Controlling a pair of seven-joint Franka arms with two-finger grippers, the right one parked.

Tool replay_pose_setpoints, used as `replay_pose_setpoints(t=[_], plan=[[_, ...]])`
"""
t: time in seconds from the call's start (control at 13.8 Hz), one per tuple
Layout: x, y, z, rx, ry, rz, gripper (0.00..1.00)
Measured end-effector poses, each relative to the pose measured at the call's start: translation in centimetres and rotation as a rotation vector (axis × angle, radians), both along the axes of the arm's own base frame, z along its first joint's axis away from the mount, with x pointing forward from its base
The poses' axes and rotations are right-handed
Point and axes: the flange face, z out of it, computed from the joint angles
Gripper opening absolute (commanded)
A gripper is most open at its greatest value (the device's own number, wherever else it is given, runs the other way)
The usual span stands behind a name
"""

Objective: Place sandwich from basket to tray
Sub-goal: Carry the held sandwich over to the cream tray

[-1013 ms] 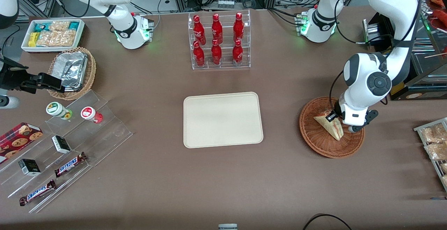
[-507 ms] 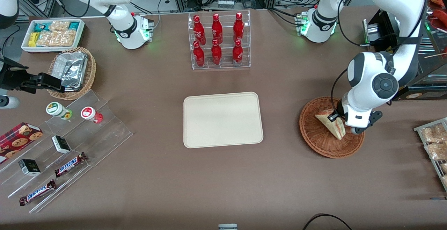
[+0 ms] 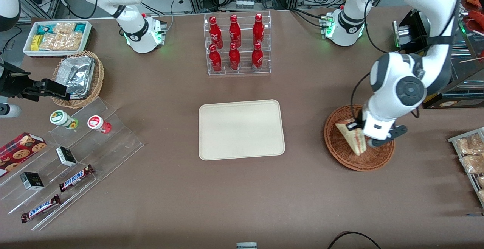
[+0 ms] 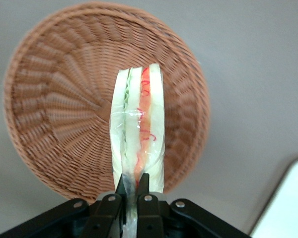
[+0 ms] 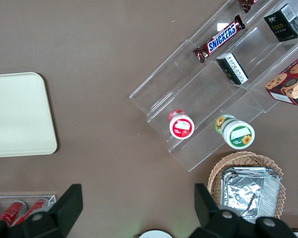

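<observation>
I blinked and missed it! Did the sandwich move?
Yes. The sandwich, pinched in the claw, shifted over the basket toward the tray.

— Where do we have the working arm? 
— At the right of the front frame, elbow high, wrist bent down, our gripper (image 3: 358, 131) low at mid-height.

— And its fingers (image 4: 143, 186)? 
— Pinched nearly together on the sandwich (image 4: 138, 134).

Triangular sandwich (image 4: 138, 136), white bread with red and green filling, hangs cut edge up above the round reddish-brown wicker basket (image 4: 54, 114), pinched by the end effector (image 4: 132, 191). Cream rectangular tray (image 3: 241, 129) lies flat toward the parked arm's end.
</observation>
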Motion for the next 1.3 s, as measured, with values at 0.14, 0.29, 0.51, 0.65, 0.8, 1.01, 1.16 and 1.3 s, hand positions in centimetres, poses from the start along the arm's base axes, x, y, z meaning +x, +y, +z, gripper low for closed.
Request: replay_pose_setpoints(t=[0.14, 0.29, 0.51, 0.65, 0.8, 1.01, 1.16, 1.3], plan=[[-0.9, -4.3, -0.2, -0.001, 0.001, -0.074, 0.00], [-1.6, -8.7, -0.2, -0.001, 0.011, -0.145, 0.00], [-3.1, -16.6, 0.1, 0.007, 0.033, -0.223, 0.00], [-4.4, -21.7, -0.5, 0.011, 0.036, -0.238, 0.00], [-5.6, -25.5, -1.7, -0.012, 0.053, -0.242, 0.00], [-6.2, -29.9, -2.0, -0.053, 0.055, -0.249, 0.00], [-7.0, -31.9, -2.7, -0.053, 0.060, -0.250, 0.00], [-7.9, -33.6, -3.4, -0.049, 0.064, -0.245, 0.00]])
